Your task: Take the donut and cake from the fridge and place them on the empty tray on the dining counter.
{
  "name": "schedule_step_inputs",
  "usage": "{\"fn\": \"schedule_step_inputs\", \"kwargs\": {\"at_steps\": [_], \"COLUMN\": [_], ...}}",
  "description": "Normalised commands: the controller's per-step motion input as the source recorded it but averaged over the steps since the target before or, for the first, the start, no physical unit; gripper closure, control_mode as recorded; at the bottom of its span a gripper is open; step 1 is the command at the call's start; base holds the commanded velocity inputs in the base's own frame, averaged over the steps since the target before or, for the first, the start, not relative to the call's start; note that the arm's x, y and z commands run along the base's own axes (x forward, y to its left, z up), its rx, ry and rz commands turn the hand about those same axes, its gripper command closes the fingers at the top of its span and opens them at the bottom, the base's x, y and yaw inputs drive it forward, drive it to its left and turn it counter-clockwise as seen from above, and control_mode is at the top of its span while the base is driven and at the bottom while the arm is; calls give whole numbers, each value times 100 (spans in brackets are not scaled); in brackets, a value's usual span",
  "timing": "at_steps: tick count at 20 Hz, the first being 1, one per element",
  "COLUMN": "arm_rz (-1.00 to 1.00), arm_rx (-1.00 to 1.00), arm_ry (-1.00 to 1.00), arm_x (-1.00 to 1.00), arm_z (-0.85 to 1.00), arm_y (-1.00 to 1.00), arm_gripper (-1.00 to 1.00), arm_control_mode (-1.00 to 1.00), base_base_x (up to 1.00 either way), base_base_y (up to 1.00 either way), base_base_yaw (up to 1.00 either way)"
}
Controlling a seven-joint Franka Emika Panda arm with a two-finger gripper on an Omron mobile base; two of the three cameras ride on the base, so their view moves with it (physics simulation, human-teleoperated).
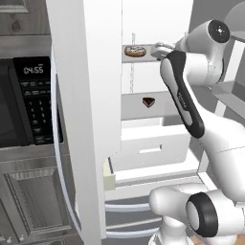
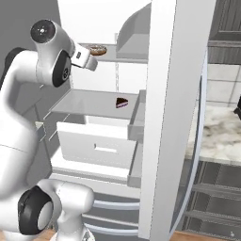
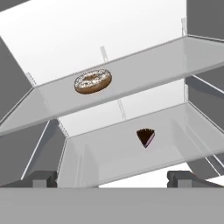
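A black-panelled microwave (image 1: 28,103) is built into the wall at the far left of the left base view, with its clock lit. Just to the right of it the fridge (image 1: 86,119) is seen standing open, its white left door swung out toward the camera and its white interior exposed beyond.

Inside the fridge, two glass shelves are stacked one above the other. The donut (image 1: 135,51) is seen lying flat on the upper shelf (image 3: 144,70), toward the left part of that shelf in the hand view. The cake (image 1: 149,102) is seen on the lower shelf (image 3: 131,153), set further right than the donut and well apart from it. A white drawer (image 1: 153,148) is seen below the lower shelf, pulled partly out.

The arm is raised in front of the fridge, and the gripper (image 3: 111,177) is held at the fridge opening, level with the upper shelf and aimed inward. Its two dark fingertips (image 3: 41,178) are spread fully wide, and nothing is held between them. The donut is not touched by them.

At the far right of the right base view, beyond the right fridge door, a stretch of veined marble counter (image 2: 219,132) is visible.
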Motion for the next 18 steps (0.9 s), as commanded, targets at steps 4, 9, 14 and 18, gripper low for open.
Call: {"fn": "schedule_step_inputs", "kwargs": {"at_steps": [4, 9, 14, 18], "arm_rz": [-1, 0, 0, 0], "arm_rx": [0, 0, 0, 0], "arm_ry": [0, 0, 0, 0], "arm_x": [29, 34, 35, 29], "arm_z": [11, 1, 0, 0], "arm_y": [-1, -5, -1, 0], "arm_gripper": [-100, -100, -100, -100], "arm_control_mode": [-100, -100, -100, -100], "base_base_x": [0, 0, 0, 0], "base_base_y": [0, 0, 0, 0], "base_base_yaw": [0, 0, 0, 0]}}
